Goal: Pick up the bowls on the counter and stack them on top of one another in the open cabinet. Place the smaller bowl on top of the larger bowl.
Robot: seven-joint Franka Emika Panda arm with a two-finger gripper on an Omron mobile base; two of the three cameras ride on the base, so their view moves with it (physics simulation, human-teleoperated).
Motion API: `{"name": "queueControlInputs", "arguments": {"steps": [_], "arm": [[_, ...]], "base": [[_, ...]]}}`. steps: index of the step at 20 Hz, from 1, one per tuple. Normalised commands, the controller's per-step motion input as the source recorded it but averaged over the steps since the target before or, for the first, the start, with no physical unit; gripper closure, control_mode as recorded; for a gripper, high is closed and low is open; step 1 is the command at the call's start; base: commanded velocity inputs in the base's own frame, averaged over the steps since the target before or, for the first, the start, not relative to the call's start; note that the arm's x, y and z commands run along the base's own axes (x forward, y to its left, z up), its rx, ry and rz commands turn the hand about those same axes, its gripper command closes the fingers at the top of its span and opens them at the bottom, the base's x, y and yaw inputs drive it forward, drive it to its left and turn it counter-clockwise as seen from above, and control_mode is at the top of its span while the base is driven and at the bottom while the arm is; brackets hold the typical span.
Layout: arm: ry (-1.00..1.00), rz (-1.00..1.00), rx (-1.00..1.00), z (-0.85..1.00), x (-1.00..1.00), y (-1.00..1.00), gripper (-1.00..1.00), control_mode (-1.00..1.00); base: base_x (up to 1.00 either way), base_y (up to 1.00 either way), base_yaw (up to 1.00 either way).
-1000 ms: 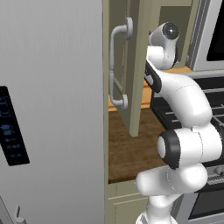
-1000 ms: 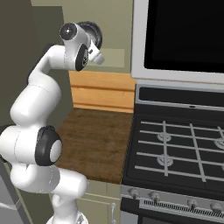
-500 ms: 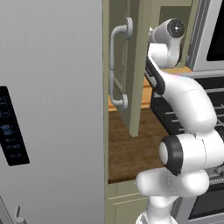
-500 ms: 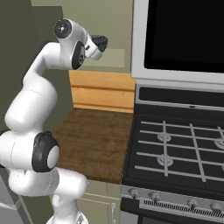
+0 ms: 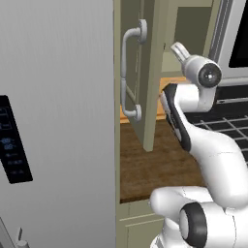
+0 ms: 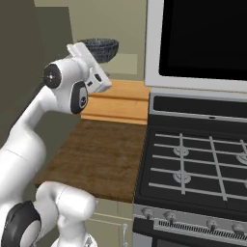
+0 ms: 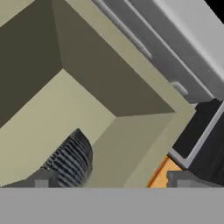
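A dark ribbed bowl (image 6: 99, 49) sits on the open cabinet (image 5: 186, 26) shelf, upper left of the right base view, low left in the hand view. The fingers (image 7: 40, 180) stand wide apart, holding nothing. The counter (image 6: 94, 157) lies lower centre.

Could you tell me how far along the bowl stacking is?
A dark ribbed bowl already sits on the open cabinet shelf; whether it is one bowl or a stack, I cannot tell. The counter shows no bowls. The gripper is beside the bowl, with nothing visible between the fingertips.
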Motion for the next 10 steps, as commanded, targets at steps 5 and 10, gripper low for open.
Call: {"name": "queueControlInputs", "arguments": {"steps": [5,10], "arm": [[0.13,-0.14,0.02,-0.93,-1.0,-0.59,-1.0,-1.0],[0.3,-0.01,0.0,-1.0,-1.0,-0.9,-1.0,-1.0]], "base": [[0.0,0.0,0.0],[0.0,0.0,0.0]]}}
